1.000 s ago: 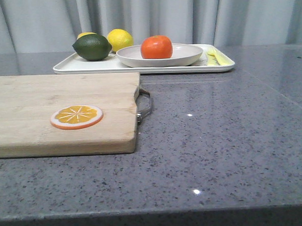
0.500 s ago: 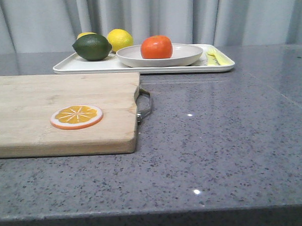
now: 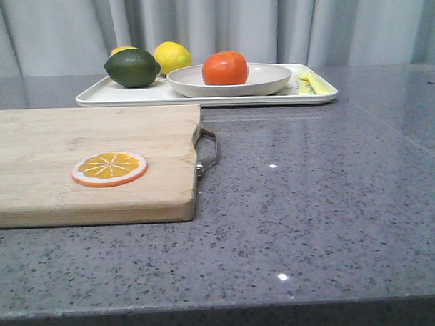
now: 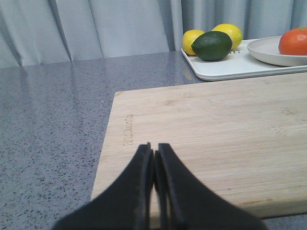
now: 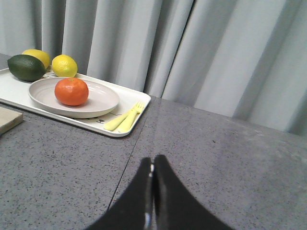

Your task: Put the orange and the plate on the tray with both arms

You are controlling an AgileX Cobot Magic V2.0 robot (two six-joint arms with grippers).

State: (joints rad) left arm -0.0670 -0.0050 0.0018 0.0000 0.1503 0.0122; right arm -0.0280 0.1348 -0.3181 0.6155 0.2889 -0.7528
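Note:
The orange (image 3: 225, 67) rests in the off-white plate (image 3: 272, 80), which sits on the white tray (image 3: 108, 94) at the far middle of the table. The orange (image 5: 71, 91), plate (image 5: 103, 99) and tray (image 5: 135, 101) also show in the right wrist view; the orange (image 4: 293, 41), plate (image 4: 266, 50) and tray (image 4: 225, 69) show in the left wrist view. My left gripper (image 4: 154, 149) is shut and empty above the near part of the wooden cutting board (image 4: 211, 129). My right gripper (image 5: 152, 161) is shut and empty over the bare grey table, well short of the tray. Neither gripper shows in the front view.
A dark green lime (image 3: 132, 68) and two yellow lemons (image 3: 172, 56) sit on the tray's left part. A pale yellow fork and knife (image 3: 305, 81) lie at its right end. The cutting board (image 3: 60, 161) at the left carries a flat orange slice disc (image 3: 109, 168). Grey curtains hang behind.

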